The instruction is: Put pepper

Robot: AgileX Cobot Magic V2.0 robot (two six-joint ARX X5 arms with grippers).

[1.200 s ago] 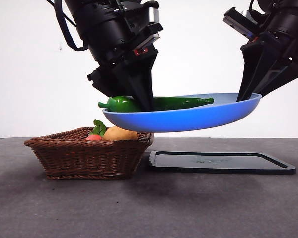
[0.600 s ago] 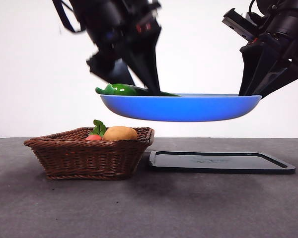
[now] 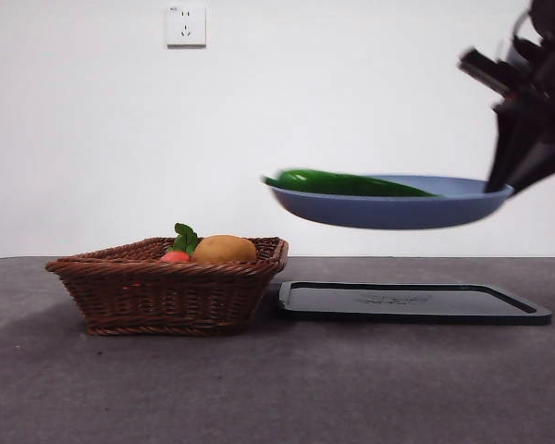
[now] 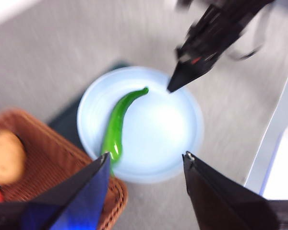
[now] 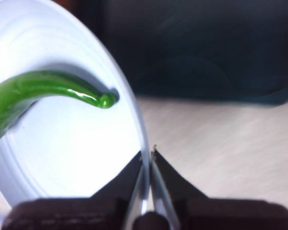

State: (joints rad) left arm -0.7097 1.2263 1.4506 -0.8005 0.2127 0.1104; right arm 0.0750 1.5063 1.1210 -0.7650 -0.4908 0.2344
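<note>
The right gripper is closed on the rim of the blue plate; in the right wrist view the thin plate edge is seen pinched between the two black jaws. In the front view the same gripper is seen at 3 o'clock, dark and blurred, clamped on the plate's right edge. The plate is held in the air, roughly level, above the black tray, with clear space between the two.

The pepper lies inside the plate, with its thick end just past the rim at the 9 o'clock side and its tapered tip toward the plate's middle. In the right wrist view the pepper's glossy, curved tip is seen resting on the plate's inner surface, short of the gripped rim.

The left gripper is open, its jaws spread wide with nothing between them. It is raised above the scene, looking down on the plate, the pepper and the right gripper.

The wicker basket stands on the dark table at 8 o'clock of the plate, just beside the tray. An orange-yellow fruit and a small red item with green leaves are seen inside it.
</note>
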